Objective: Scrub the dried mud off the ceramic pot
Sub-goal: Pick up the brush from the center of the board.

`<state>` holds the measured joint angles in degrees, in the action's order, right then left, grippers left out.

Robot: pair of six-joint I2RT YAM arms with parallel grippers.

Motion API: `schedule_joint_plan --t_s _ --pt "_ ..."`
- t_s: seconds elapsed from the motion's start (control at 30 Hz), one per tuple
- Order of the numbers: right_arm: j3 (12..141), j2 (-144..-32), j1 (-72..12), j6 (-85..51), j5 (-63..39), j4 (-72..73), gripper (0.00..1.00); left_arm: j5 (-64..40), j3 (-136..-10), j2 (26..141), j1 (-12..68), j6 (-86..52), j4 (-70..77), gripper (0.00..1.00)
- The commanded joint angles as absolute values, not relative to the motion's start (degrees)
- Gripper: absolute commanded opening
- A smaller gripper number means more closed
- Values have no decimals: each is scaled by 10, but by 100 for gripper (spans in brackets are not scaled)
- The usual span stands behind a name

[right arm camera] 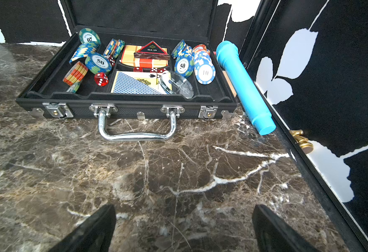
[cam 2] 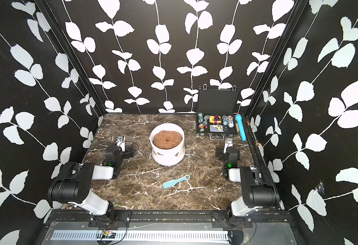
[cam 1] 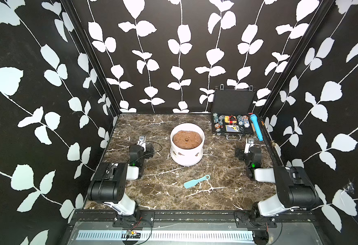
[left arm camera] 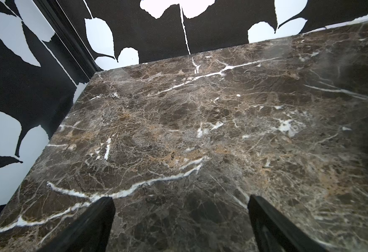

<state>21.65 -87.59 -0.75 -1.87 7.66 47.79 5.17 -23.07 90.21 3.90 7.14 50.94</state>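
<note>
One ceramic pot (cam 1: 186,159) held brown dirt (cam 1: 187,139); a black case (right arm camera: 135,107) held chips (right arm camera: 98,62). Both jaws were spread wide, empty, above the marble bench (cam 1: 163,191).

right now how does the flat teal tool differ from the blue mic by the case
The teal tool is flat with a ring hole at one end; the blue microphone is a round tube with a mesh head. The teal tool lies in front of the ceramic pot; the blue microphone lies beside the chip case at the right wall. Both lie loose on the marble table.
</note>
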Motion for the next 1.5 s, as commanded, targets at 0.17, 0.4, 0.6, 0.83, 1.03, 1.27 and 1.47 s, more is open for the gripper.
schedule_joint_plan --t_s 0.17,0.4,0.6,0.83,1.03,1.27,1.47 --pt "223 -875 -10 -16 73 498 99 45 -231 895 35 69 521 99" --pt "221 -873 -10 -15 73 500 99 40 -231 894 30 66 520 99" --pt "253 -737 -10 -3 22 340 99 91 -260 730 31 32 315 99" --pt "356 -619 -42 -5 -142 119 99 -16 -363 586 32 -102 24 99" --pt "415 -537 -98 64 -247 -61 99 -149 -380 511 63 -160 -74 99" --pt "463 -544 -242 194 -281 -211 99 -240 -398 467 154 -144 -120 99" --pt "468 -623 -375 269 -225 -267 99 -262 -375 475 224 -115 -149 99"
